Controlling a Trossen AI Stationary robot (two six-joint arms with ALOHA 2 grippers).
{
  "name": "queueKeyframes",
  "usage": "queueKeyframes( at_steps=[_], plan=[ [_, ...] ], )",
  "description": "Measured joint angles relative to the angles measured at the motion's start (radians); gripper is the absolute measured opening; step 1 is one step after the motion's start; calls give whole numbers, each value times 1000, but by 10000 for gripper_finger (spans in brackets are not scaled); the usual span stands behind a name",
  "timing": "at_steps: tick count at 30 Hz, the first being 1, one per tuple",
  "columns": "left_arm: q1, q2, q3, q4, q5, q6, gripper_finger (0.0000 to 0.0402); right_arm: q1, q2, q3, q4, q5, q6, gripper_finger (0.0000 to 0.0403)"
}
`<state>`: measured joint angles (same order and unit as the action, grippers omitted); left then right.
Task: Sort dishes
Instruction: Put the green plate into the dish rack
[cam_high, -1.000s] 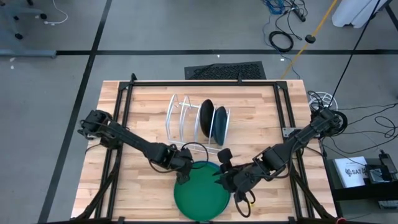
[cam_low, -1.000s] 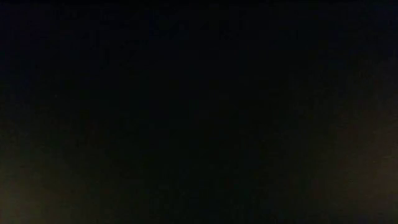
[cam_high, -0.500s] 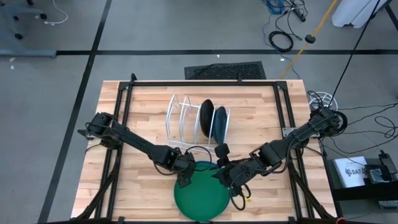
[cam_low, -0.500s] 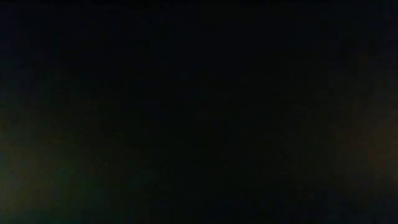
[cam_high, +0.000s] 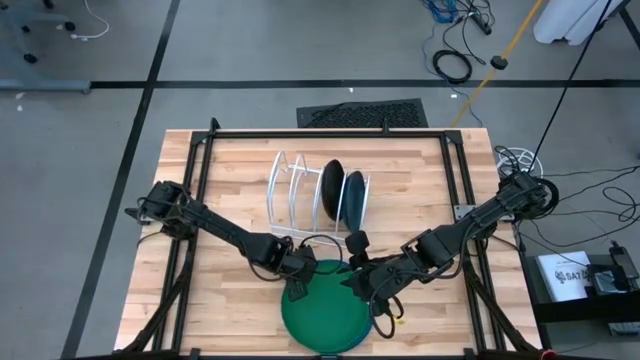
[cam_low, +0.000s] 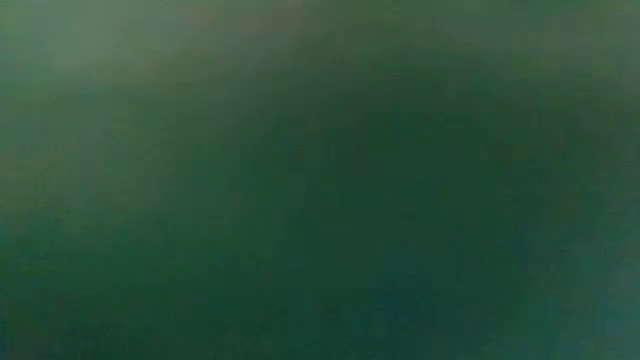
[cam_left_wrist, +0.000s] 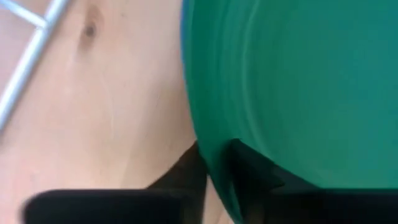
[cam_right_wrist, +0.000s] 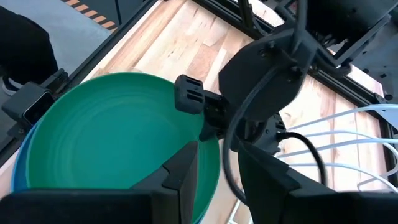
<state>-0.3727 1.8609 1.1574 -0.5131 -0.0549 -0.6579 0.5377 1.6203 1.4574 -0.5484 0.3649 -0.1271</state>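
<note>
Once your left jaws pinch the green plate (cam_high: 322, 315) rim, it can lift toward the rack (cam_high: 305, 200).

low view: green blur, perhaps green plate (cam_high: 322, 315) | light blue plate (cam_right_wrist: 18, 171) mostly hidden

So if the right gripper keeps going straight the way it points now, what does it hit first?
Probably the left gripper. The right gripper hangs well above the green plate, and the left one is closing on the rim right ahead; depth is hard to judge.
</note>
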Motion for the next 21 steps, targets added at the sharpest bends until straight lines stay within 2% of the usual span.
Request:
queueKeyframes(
  at_steps=[2,9,13,21],
  plan=[
    [2,-8,2,8,-8,-11,28,0,0,0,0,0,1,107],
    [4,-113,37,-137,-40,41,13,0,0,0,0,1,1,107],
    [-4,-219,63,-224,-147,82,12,0,0,0,0,5,-12,107],
    [-11,-426,78,-253,-305,133,12,-14,0,0,8,15,-32,107]
  ],
)
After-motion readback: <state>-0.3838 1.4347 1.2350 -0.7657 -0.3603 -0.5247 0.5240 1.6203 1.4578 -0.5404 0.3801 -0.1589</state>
